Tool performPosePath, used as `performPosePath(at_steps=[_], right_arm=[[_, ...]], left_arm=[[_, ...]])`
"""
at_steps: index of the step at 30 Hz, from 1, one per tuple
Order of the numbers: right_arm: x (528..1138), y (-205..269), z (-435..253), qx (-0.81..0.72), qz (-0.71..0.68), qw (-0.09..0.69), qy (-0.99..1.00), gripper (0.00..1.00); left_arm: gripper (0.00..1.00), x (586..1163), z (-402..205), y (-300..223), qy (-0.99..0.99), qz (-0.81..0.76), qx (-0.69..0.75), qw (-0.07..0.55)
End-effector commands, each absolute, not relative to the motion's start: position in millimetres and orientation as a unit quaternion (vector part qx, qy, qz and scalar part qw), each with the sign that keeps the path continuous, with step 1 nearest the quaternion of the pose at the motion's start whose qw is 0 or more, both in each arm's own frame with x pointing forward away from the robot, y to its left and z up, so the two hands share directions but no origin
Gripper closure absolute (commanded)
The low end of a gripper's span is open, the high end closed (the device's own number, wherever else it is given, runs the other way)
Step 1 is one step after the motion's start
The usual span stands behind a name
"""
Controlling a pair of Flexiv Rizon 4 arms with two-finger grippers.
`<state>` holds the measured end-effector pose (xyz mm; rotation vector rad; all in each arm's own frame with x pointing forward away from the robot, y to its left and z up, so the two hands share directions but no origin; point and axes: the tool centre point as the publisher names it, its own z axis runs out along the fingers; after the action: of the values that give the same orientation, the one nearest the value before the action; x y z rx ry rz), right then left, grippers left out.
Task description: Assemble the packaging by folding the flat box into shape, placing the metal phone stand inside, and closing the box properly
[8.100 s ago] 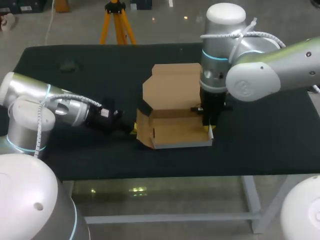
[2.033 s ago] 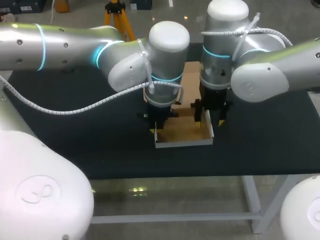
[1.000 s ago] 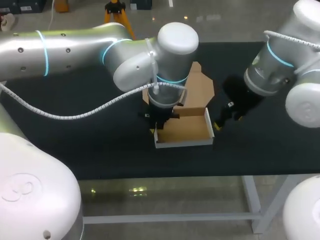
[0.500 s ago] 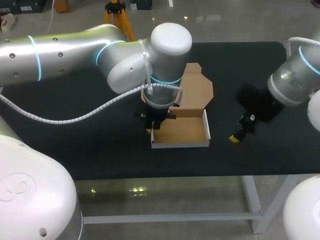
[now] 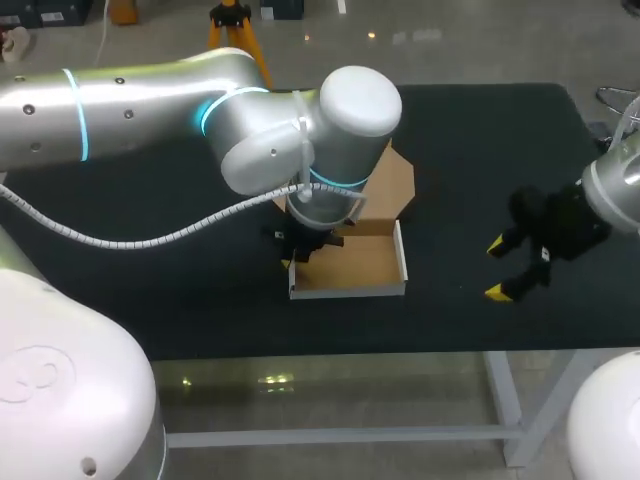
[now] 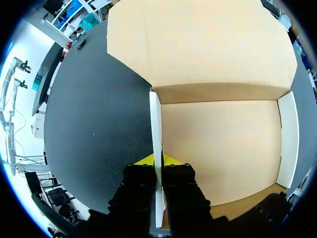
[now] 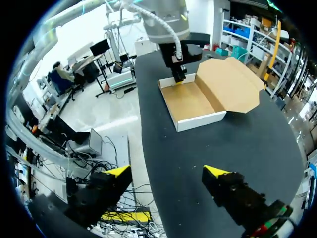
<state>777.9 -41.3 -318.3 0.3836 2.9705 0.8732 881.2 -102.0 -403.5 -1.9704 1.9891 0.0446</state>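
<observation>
A brown cardboard box (image 5: 350, 265) with white wall edges stands folded into an open tray near the table's front, its lid (image 5: 392, 185) lying open behind. My left gripper (image 5: 289, 262) comes down from above and is shut on the tray's left side wall (image 6: 155, 124), one finger inside, one outside. The tray's floor (image 6: 218, 144) is bare. My right gripper (image 5: 497, 268) hangs open off to the right, well apart from the box (image 7: 190, 101), with nothing between its fingers. The phone stand is in view, small and dark at the table's far left back.
The black table (image 5: 150, 200) spreads wide to the left and right of the box. Its front edge runs a short way before the tray. My left arm's wrist arches over the lid.
My right arm has drawn back to the right, away from the box's right wall. The box has slid slightly left with my left gripper still on its wall.
</observation>
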Motion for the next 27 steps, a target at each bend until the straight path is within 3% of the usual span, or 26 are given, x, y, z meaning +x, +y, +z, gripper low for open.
performPosePath(at_steps=[1,11,19,27], right_arm=[[778.4,-37.6,-318.0,0.122,0.275,0.009,0.954,0.00],[777.6,-35.4,-317.2,0.120,0.272,0.010,0.955,0.00],[778.6,-34.5,-318.3,0.123,0.269,0.007,0.955,0.00],[779.7,-33.9,-318.5,0.125,0.264,0.005,0.956,0.00]], left_arm=[[1.00,877.3,-404.9,-102.6,0.696,0.028,-0.690,0.197],[1.00,882.0,-409.3,-96.9,0.692,0.037,-0.689,0.214],[1.00,881.7,-402.7,-94.6,0.696,-0.003,-0.703,0.144],[1.00,881.7,-402.2,-93.0,0.696,-0.024,-0.709,0.112]])
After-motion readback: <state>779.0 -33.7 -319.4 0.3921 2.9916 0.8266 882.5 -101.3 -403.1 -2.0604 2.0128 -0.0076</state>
